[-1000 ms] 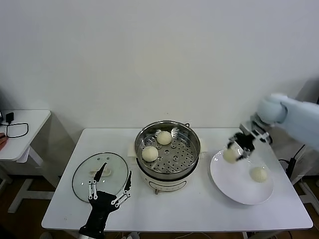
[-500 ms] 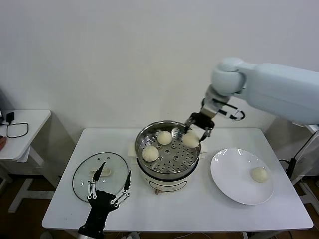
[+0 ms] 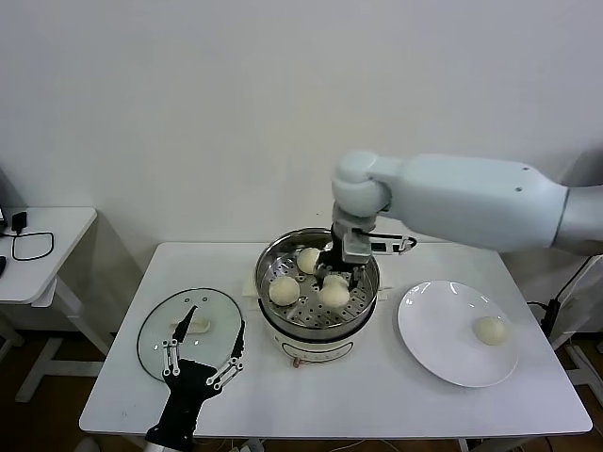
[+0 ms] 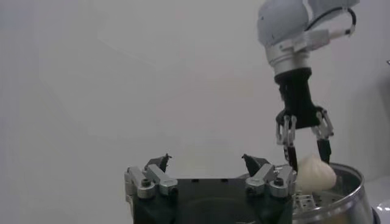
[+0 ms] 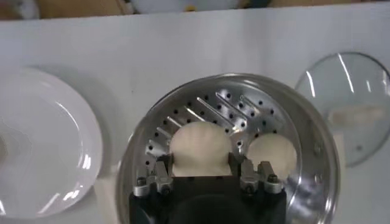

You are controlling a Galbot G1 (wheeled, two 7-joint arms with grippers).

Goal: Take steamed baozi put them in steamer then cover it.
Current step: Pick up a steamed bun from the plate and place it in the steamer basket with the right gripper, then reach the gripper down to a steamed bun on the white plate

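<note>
The steel steamer (image 3: 366, 299) stands mid-table on its white base. Two baozi lie on its perforated tray, one at the back (image 3: 307, 260) and one at the left (image 3: 283, 290). My right gripper (image 3: 335, 285) is inside the pot, shut on a third baozi (image 3: 334, 294) just above the tray; the right wrist view shows that baozi (image 5: 202, 149) between the fingers. A fourth baozi (image 3: 489, 330) lies on the white plate (image 3: 443, 350). The glass cover (image 3: 160, 339) lies flat on the table at the left. My left gripper (image 3: 203, 350) is open and empty beside the cover.
A small white side table (image 3: 57, 235) with a black cable stands at far left. The wall is close behind the table. My right arm (image 3: 471, 202) spans above the plate and the steamer's right side.
My right gripper carried a baozi from above the plate leftwards over the steamer's rim and down into the pot. The left arm has not moved.
</note>
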